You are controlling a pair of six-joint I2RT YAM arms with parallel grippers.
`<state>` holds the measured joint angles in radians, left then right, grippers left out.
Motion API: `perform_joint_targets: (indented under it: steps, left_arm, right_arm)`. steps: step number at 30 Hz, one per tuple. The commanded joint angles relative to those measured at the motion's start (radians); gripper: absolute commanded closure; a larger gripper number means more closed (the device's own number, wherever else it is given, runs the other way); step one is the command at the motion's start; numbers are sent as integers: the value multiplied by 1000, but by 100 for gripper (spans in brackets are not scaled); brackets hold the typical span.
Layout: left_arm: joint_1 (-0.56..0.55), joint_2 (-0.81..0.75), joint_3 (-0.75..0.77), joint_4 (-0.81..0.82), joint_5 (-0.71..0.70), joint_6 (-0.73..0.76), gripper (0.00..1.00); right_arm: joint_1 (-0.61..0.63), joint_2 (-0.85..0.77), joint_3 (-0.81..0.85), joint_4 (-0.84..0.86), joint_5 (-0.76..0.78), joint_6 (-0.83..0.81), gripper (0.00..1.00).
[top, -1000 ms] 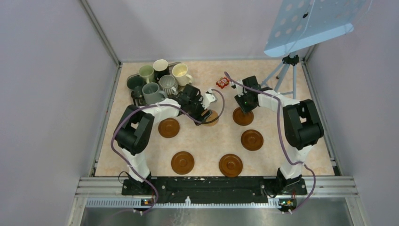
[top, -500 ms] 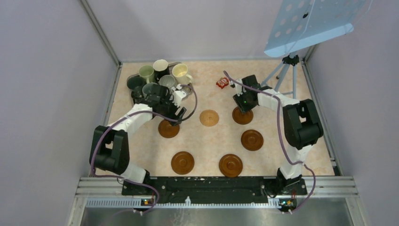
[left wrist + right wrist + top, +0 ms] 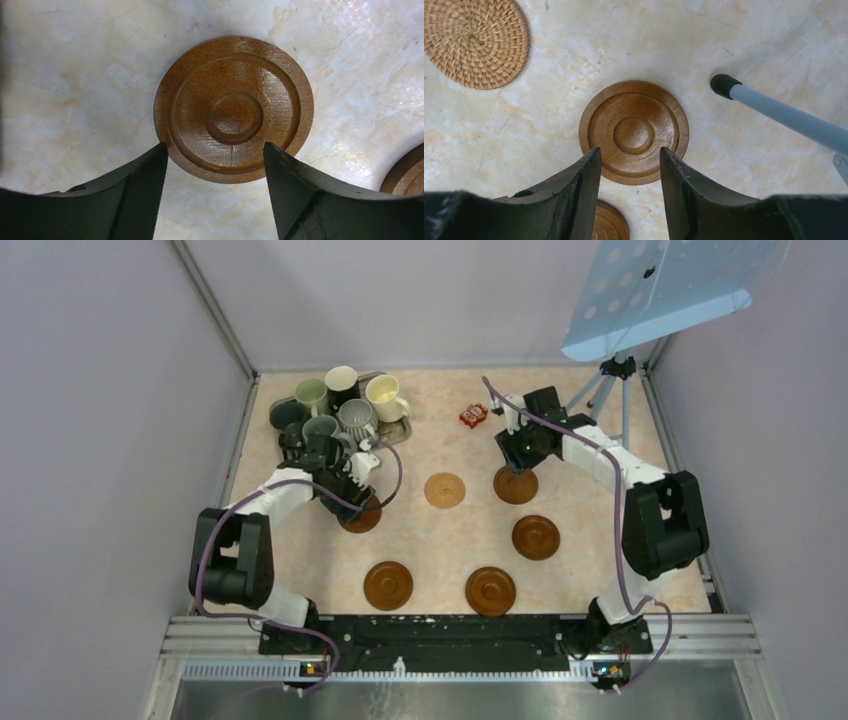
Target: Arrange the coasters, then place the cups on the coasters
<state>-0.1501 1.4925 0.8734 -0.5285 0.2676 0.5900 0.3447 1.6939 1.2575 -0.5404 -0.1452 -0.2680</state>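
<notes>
Over the left half of the table, my left gripper [image 3: 215, 148] hangs with its jaws spread wide and empty above the far-left dark coaster [image 3: 233, 108], one finger [image 3: 142, 185] at each side of the disc's near rim. I cannot tell whether they touch it. The coaster lies flat on the mottled tabletop [image 3: 75, 75], and the rim of another dark coaster [image 3: 407, 175] shows at 4 o'clock in that wrist view.

Across the table, my right gripper [image 3: 630, 150] also holds nothing. Its jaws stand partly apart above the far-right dark coaster [image 3: 634, 132], which rests flat and free. The woven tan coaster [image 3: 474, 42] lies at 10 o'clock from it, and a rubber-tipped tripod leg [image 3: 774, 112] stands at 2 o'clock.

From overhead, the tan coaster sits between my two dark ones in the far row. Three more dark coasters lie nearer my bases: at 4 o'clock [image 3: 536, 537], 5 o'clock [image 3: 490, 591] and 7 o'clock [image 3: 388, 585] from the table's middle. No coaster carries a cup.

All six cups [image 3: 356, 417] crowd together at 11 o'clock, on or by the metal tray [image 3: 400, 428], just beyond my left gripper. A small red packet [image 3: 473, 416] lies at 12 o'clock.
</notes>
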Motion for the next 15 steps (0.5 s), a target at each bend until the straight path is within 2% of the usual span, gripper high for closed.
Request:
perform_joint_targets:
  steps: [1,8,15]
  left_arm:
    - [-5,59,17,47,31,46,27]
    - [-69,190,104,127,24,11,40]
    - [-110,264,175,164,23,-5,41]
  right_arm:
    - [7,-100,-34,-68,-80,-51,53]
    - [3,-166,-112,-101,-93,-76,51]
    - [-7,-200,-142,-100,-79,-68,51]
